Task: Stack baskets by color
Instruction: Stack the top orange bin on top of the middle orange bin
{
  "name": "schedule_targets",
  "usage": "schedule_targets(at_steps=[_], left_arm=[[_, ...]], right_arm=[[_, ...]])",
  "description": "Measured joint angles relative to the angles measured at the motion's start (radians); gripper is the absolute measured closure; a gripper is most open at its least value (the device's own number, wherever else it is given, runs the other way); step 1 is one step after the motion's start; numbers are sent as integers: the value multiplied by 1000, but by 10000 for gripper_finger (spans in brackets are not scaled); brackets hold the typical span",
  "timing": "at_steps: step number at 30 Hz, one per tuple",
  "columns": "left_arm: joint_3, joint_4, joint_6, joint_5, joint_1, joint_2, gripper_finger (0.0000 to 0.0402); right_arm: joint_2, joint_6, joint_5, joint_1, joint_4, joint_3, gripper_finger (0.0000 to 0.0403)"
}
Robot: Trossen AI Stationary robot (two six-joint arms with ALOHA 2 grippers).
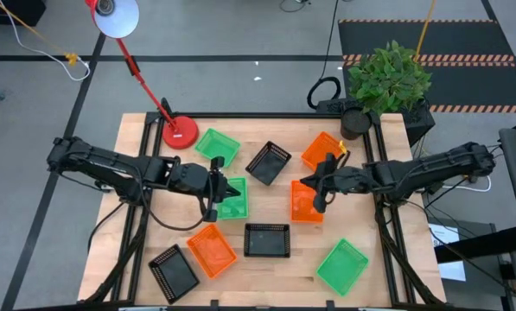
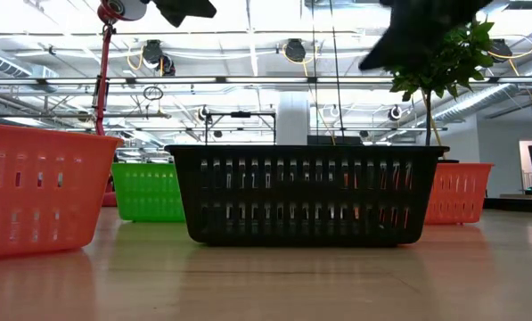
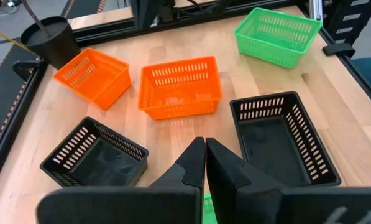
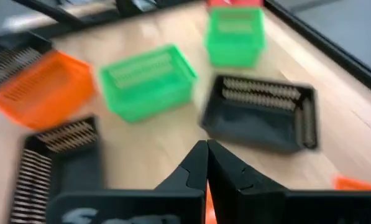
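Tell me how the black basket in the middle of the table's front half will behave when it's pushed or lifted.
The black basket is probably light: its walls are thin slotted plastic. It sits flat on a wide base, low for its length, so a push should slide it on the smooth wooden table, not tip it. Its rim may flex slightly if pinched.

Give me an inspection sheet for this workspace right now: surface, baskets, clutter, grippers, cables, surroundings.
Surface: wooden table, bare wood between the items.
Job's things: nine baskets, all separate, none stacked; three green baskets; three orange baskets; three black baskets.
Clutter: red lamp at the far left corner; potted plant at the far right corner.
Grippers: left gripper shut, over the middle green basket; right gripper shut, over the middle orange basket; neither holds anything.
Cables: yellow cable on the floor at far left.
Surroundings: grey floor, striped mat beyond the plant.
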Motion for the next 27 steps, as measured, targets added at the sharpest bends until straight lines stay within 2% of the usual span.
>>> schedule_targets(at_steps=[5,13,27], left_arm=[[0,0,4,0,0,0,385],[0,4,6,0,0,0,385],[0,69,17,0,0,0,385]], right_arm=[[31,72,-1,-93,-105,0,403],[87,84,-8,-220,-185,0,394],[102,-64,-7,-334,-251,0,265]])
